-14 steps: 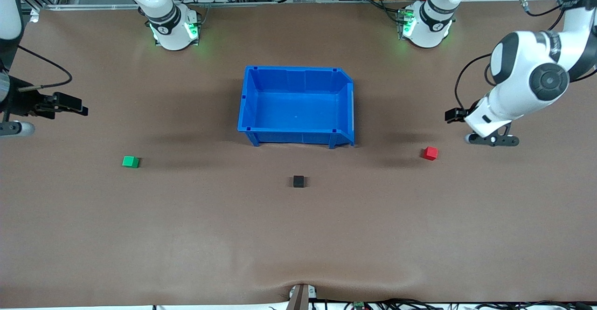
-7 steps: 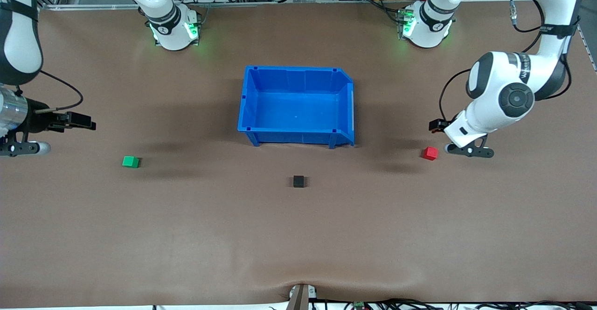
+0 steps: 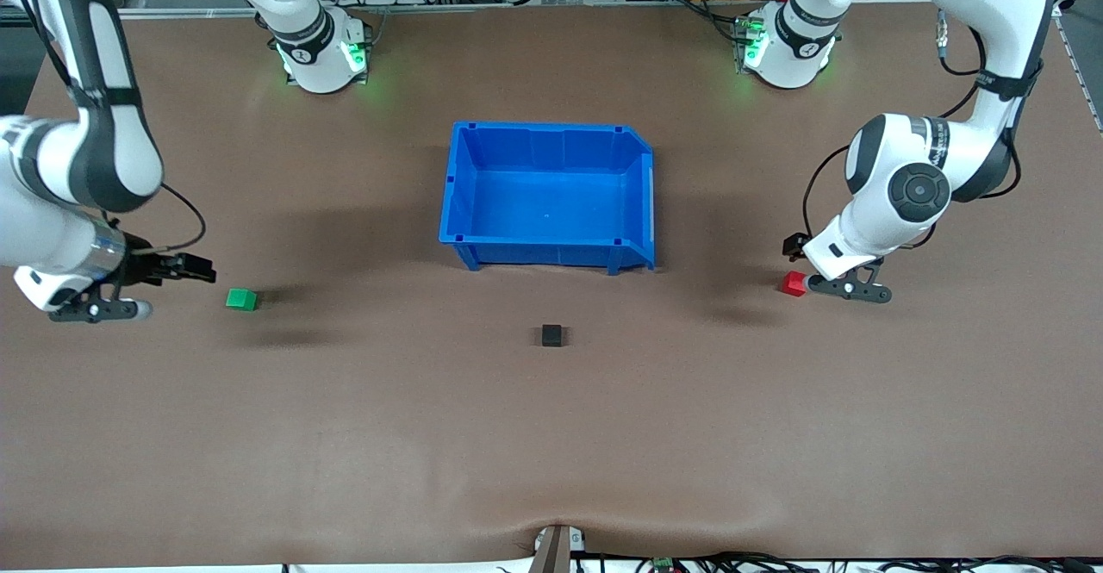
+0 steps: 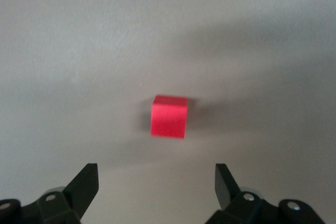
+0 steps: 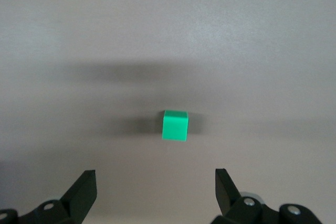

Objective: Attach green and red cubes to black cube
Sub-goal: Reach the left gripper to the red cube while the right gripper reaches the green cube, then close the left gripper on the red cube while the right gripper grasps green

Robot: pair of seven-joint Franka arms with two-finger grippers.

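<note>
Presently, both of my arms are in the approach step, one to each coloured cube. My left gripper [image 4: 156, 182] stands with its fingers spread wide and empty, still well above the table near the red cube [image 3: 794, 283], at the left arm's end of the table; in the left wrist view that cube [image 4: 169, 116] lies ahead of the gap between the fingertips, not yet inside it. My right gripper [image 5: 155, 184] is likewise parted and holds nothing, near the green cube [image 3: 241, 299] at the right arm's end of the table, though with a clear stretch of table between them; the right wrist view shows the green cube [image 5: 175, 125] ahead of the gap. The black cube [image 3: 551, 335] rests alone mid-table, nearer to the front camera than the blue bin [image 3: 457, 185], well apart from both coloured cubes. Nothing is attached yet.

By my judgement, the next move calls for each gripper to advance until its cube sits squarely between the fingers, then close on flat faces. A skewed closure could nudge a cube away.
</note>
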